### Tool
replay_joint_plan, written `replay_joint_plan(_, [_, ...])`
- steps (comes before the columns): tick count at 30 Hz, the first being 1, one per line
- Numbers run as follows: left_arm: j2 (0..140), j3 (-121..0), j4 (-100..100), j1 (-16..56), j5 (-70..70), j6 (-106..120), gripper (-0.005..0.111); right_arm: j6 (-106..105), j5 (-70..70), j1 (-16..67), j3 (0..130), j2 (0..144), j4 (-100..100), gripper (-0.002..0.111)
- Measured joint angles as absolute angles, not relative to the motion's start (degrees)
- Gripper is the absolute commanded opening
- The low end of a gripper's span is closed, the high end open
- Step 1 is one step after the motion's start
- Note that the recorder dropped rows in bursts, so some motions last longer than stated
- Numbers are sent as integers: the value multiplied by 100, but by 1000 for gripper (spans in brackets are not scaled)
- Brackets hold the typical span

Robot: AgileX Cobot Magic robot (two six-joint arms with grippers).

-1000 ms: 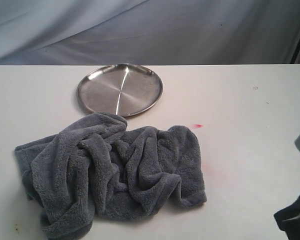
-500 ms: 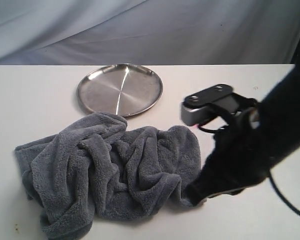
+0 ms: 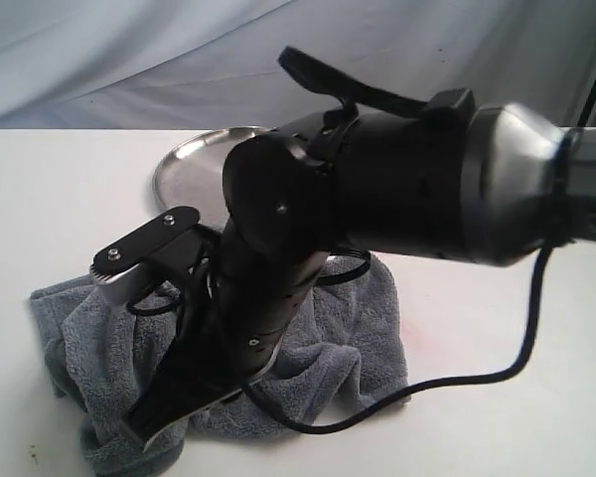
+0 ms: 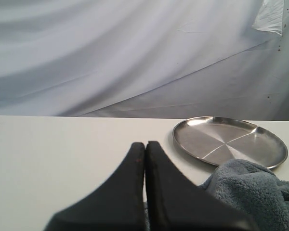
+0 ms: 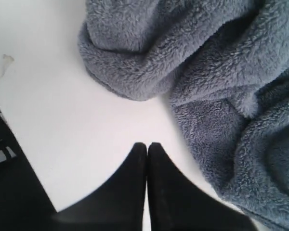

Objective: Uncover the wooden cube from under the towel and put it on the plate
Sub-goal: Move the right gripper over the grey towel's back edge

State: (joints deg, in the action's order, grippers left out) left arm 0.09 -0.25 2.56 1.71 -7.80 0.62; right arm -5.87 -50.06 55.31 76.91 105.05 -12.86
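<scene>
Left gripper (image 4: 145, 144): fingers pressed flat together, nothing between them. Sits well above the white table (image 3: 497, 348), with a fold of the towel (image 3: 370, 328) in view lower down.

Right gripper (image 5: 147, 145): fingers likewise pressed together, tip to tip, holding nothing. Points down at bare table just beside a rolled edge of the towel; not touching the cloth, as far as the right wrist view shows.

Right arm (image 3: 377, 199): reaches across the middle of the exterior view, over the towel, gripper end down at the towel's near left corner. Blocks much of the cloth and part of the plate.

Towel: dark grey, fluffy, crumpled in a heap of thick folds on the table.

Wooden cube: not visible in any view; whereabouts cannot be told.

Plate (image 4: 229, 140): round, shiny metal, bare, flat on the table just behind the towel; towel's far fold overlaps its near rim in the left wrist view.

Behind the table: grey draped backdrop (image 3: 129, 60).
</scene>
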Motion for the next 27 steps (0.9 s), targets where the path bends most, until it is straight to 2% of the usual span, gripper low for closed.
replay_joint_plan(4, [9,-25,256,171,-780,62,1,-614,-5022,5395,7701,10643,-1054,0])
replay_joint_plan(15, [9,-25,256,171,-780,62,1,-586,-4510,4083,7887,10696,-690,0])
replay_joint_plan(27, [9,-25,256,171,-780,62,1,-411,-5212,4056,10330,12249,-686,0])
